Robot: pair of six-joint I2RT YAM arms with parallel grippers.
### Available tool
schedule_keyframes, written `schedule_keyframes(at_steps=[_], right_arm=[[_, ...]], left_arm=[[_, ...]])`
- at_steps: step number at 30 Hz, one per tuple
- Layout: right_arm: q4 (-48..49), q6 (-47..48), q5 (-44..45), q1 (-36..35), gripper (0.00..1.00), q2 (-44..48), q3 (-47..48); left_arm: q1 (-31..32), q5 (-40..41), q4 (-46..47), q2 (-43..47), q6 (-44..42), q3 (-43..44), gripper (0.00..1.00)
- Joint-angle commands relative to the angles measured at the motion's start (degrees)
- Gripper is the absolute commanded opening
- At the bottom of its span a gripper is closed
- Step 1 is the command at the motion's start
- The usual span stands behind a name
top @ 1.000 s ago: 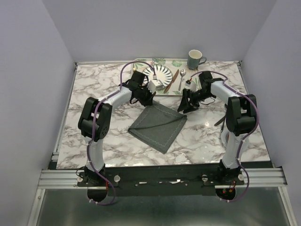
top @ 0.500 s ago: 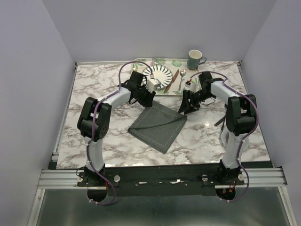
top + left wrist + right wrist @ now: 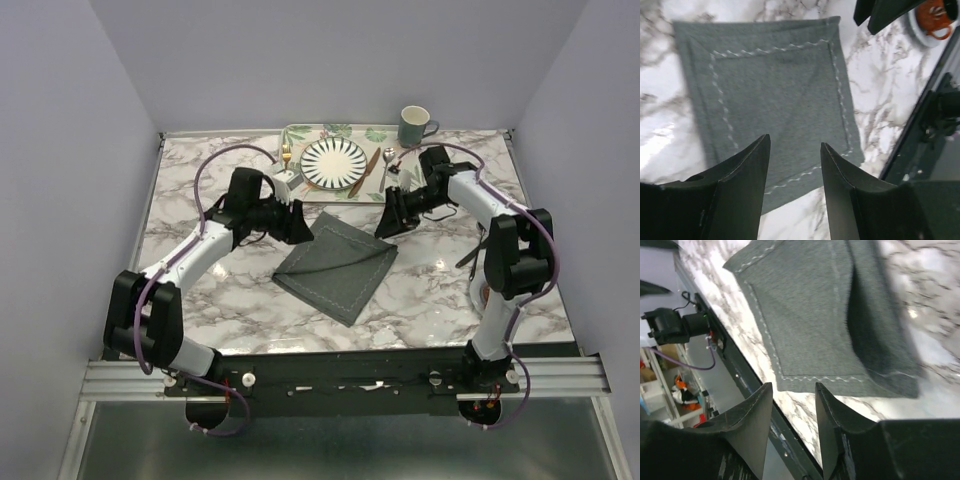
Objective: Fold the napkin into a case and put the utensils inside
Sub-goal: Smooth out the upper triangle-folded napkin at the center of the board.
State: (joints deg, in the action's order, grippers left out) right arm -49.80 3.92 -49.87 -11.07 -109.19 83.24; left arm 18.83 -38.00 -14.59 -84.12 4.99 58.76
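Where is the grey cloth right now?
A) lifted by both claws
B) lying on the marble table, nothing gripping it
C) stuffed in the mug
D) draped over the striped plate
B: the grey cloth lies on the table, with the left gripper and right gripper both open and empty.

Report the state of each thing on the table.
napkin: folded, lying free, ungripped.
left tool: open, empty.
right tool: open, empty.
fork: lying left of the plate.
knife: lying right of the plate.
spoon: lying beside the knife.
mug: upright.
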Motion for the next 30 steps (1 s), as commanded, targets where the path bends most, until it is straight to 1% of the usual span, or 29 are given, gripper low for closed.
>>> schedule_keyframes(at_steps=[1,2,4,10,12,19,24,27,29,30], right_arm=[[1.6,-2.2,-5.5,-4.3,0.47,-3.0,1.7],[2.0,-3.1,-6.5,-4.7,0.47,-3.8,2.0],[2.3,-3.7,-7.7,-5.1,0.47,-6.6,3.2],[2.5,-3.6,-8.4,-5.0,0.47,-13.6,6.4],[2.4,-3.0,-8.2,-4.6,0.47,-15.3,7.0],[3.0,-2.3,-7.4,-2.5,0.47,-20.5,7.0],[4.8,-2.6,-7.9,-2.5,0.47,-20.5,3.1],[7.2,-3.7,-8.1,-2.5,0.47,-19.7,0.1],[8.1,-5.7,-8.9,-2.6,0.47,-18.8,-1.2],[8.3,-6.4,-9.2,-2.5,0.47,-18.1,-1.5]], left_arm=[[0.8,-10.4,9.0,2.5,17.2,-10.8,0.58],[0.8,-11.0,10.2,2.6,20.6,-11.8,0.58],[0.9,-11.9,12.9,2.5,22.9,-14.4,0.59],[0.8,-10.6,14.2,-3.3,24.8,-16.2,0.61],[-0.3,-10.4,15.9,-5.9,24.5,-17.0,0.61],[-5.0,-13.0,15.5,-13.8,22.2,-16.7,0.60],[-6.9,-15.7,15.7,-19.1,21.4,-16.8,0.60],[-8.2,-16.0,15.1,-20.3,20.0,-17.2,0.60],[-9.2,-16.2,13.4,-20.3,18.3,-16.4,0.60],[-9.3,-17.4,11.0,-19.9,15.6,-14.9,0.61]])
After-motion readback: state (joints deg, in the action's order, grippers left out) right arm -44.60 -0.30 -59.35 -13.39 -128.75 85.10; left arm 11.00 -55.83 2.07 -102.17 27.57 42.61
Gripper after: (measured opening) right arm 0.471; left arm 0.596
